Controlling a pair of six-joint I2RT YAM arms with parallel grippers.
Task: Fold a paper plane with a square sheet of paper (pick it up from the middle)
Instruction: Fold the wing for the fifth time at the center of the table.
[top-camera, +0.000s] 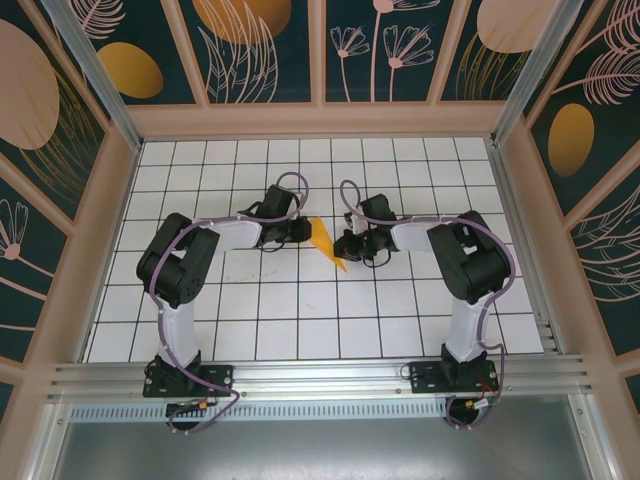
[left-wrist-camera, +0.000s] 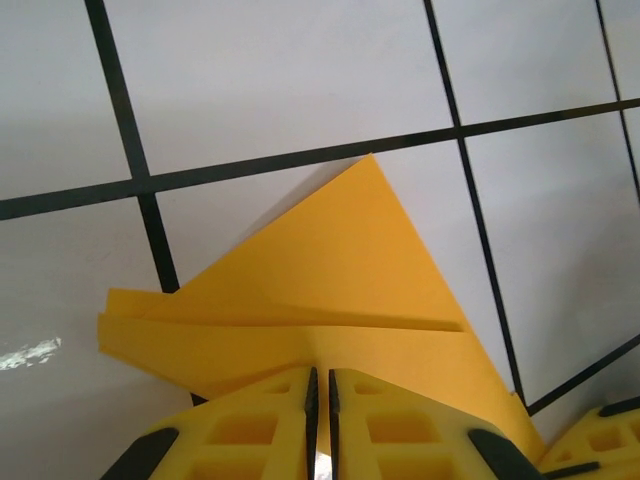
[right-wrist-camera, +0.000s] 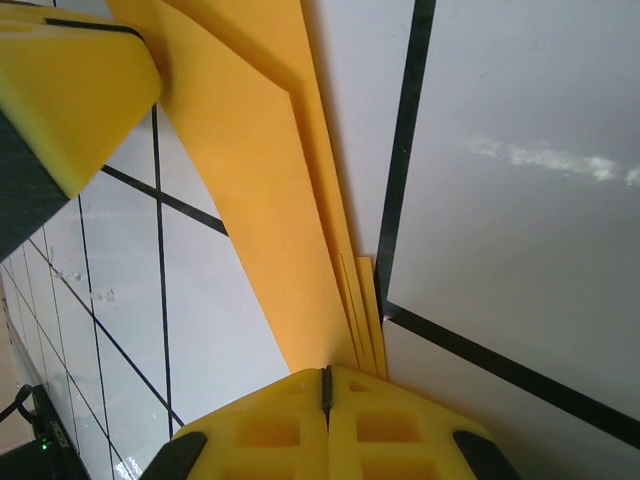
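White gridded table (top-camera: 300, 330) lies under the folded paper (top-camera: 325, 238); my left gripper (left-wrist-camera: 321, 375), almost closed, is at its broad edge; my right gripper (right-wrist-camera: 326, 372) is clamped tight on its narrow end. I'd hold the layers aligned and avoid tugging them apart.

Overhead overview; wrist close-ups on paper (left-wrist-camera: 330, 270)

There is one folded paper plane (top-camera: 325, 240) and two robot arms, the left arm (top-camera: 185, 265) and the right arm (top-camera: 465, 262).
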